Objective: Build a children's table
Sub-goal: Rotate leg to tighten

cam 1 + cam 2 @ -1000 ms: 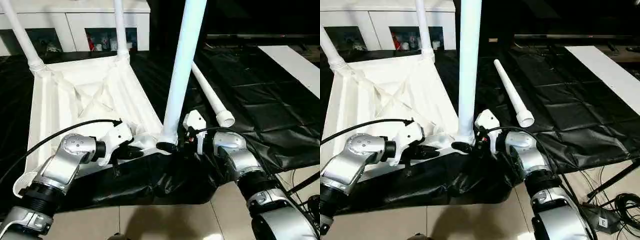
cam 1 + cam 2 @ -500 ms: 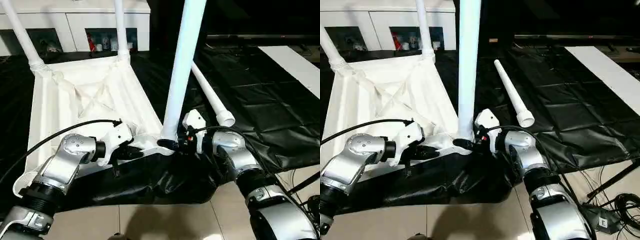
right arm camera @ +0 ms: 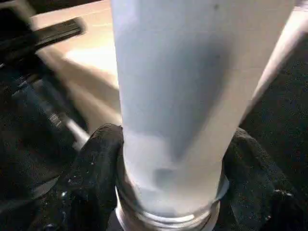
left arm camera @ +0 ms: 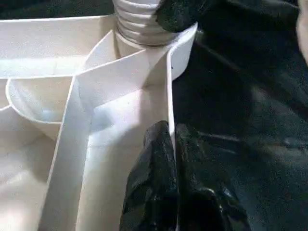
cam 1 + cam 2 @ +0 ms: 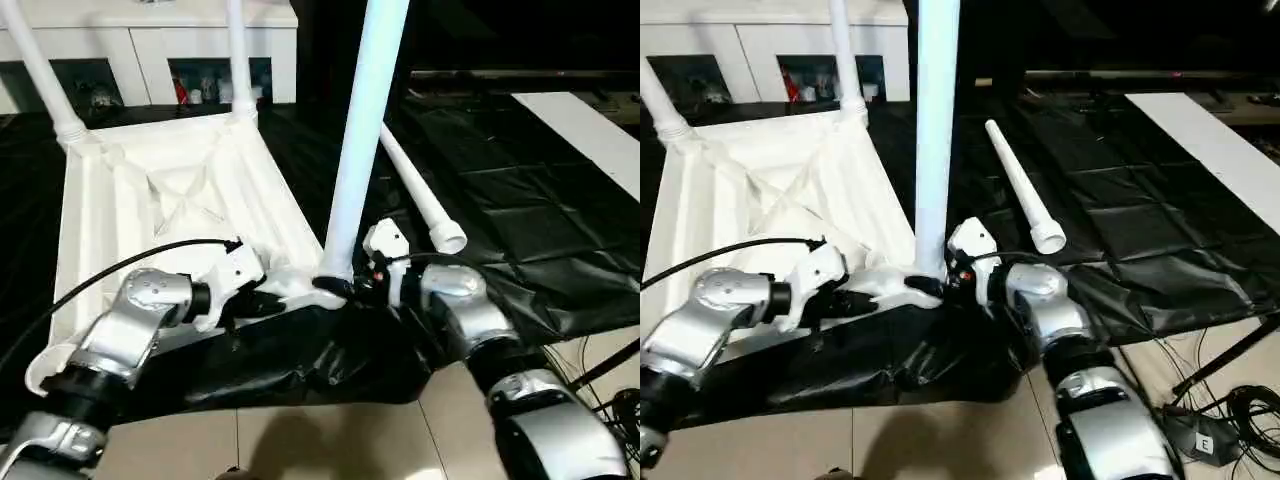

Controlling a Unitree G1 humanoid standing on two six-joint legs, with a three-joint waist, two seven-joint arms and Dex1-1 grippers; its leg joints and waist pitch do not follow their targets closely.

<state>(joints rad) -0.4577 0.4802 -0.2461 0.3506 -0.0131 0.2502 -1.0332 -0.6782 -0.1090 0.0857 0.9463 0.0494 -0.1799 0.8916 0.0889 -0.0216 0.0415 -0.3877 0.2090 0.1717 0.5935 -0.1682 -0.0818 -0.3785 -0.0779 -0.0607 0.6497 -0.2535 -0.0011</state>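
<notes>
The black table (image 5: 560,200) bore the upside-down tabletop (image 5: 150,200) at its near edge. An upright leg (image 5: 360,140) stood in its near corner socket; a loose leg (image 5: 1025,195) lay beside. The right gripper (image 5: 932,288) clasped the upright leg's base; the left gripper (image 4: 171,159) pinched the tabletop's rim.

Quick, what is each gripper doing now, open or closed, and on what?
Left gripper: closed on the side wall of the tabletop.
Right gripper: closed around the base of the upright leg.
</notes>
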